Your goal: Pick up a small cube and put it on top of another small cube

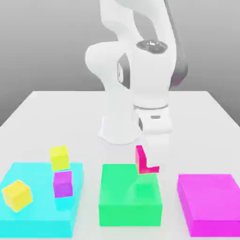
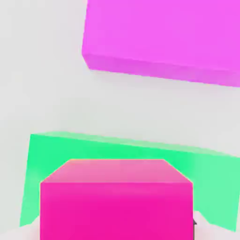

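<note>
The small cube [image 1: 142,161] is hot pink and hangs just above the far right corner of a flat green block [image 1: 112,197]. My gripper [image 1: 151,159] is shut on it, and a white finger [image 1: 157,147] covers part of its front. In the hand view the pink cube [image 2: 116,201] sits close up, with the green block [image 2: 117,147] below it. Other small cubes stand at the exterior view's left: a purple cube [image 1: 63,183] on a cyan one [image 1: 64,202], a yellow cube [image 1: 59,157] behind them, and another yellow cube [image 1: 17,195].
A flat cyan block [image 1: 37,220] carries the cubes at the exterior view's left. A large flat magenta block [image 1: 211,202] [image 2: 164,37] lies at that view's right. The arm's white base [image 1: 117,129] stands behind the green block on the white table [image 1: 47,117].
</note>
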{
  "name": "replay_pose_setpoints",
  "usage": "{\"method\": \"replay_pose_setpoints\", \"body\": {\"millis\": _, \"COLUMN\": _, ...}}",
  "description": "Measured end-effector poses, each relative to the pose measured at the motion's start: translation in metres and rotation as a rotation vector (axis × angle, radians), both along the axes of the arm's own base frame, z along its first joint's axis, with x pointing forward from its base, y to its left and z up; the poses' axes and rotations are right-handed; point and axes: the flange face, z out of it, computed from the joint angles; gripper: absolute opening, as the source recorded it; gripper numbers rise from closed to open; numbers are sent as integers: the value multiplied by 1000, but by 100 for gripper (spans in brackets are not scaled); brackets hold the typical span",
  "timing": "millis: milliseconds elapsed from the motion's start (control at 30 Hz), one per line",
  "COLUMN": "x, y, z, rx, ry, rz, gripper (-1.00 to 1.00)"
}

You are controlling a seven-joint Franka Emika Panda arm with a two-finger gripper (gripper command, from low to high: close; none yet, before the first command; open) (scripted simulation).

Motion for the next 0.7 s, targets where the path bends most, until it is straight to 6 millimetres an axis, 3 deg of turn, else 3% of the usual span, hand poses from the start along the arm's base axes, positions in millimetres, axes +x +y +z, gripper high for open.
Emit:
{"method": "replay_pose_setpoints", "body": {"millis": 200, "x": 20, "y": -87, "z": 25, "rx": -3, "ry": 6, "rz": -168, "gripper": -100}}
{"method": "replay_pose_setpoints", "body": {"millis": 367, "x": 17, "y": -167, "z": 42, "rx": -7, "ry": 23, "rz": -314, "gripper": -100}}
{"method": "replay_pose_setpoints", "body": {"millis": 433, "x": 17, "y": -177, "z": 32, "rx": -1, "ry": 28, "rz": -333, "gripper": -100}}
{"method": "replay_pose_setpoints", "body": {"millis": 600, "x": 17, "y": -181, "z": -13, "rx": -2, "ry": 29, "rz": -341, "gripper": -100}}
{"method": "replay_pose_setpoints", "body": {"millis": 633, "x": 16, "y": -182, "z": -19, "rx": -5, "ry": 28, "rz": -342, "gripper": 100}}
{"method": "replay_pose_setpoints", "body": {"millis": 700, "x": 16, "y": -182, "z": -19, "rx": -5, "ry": 28, "rz": -342, "gripper": 100}}
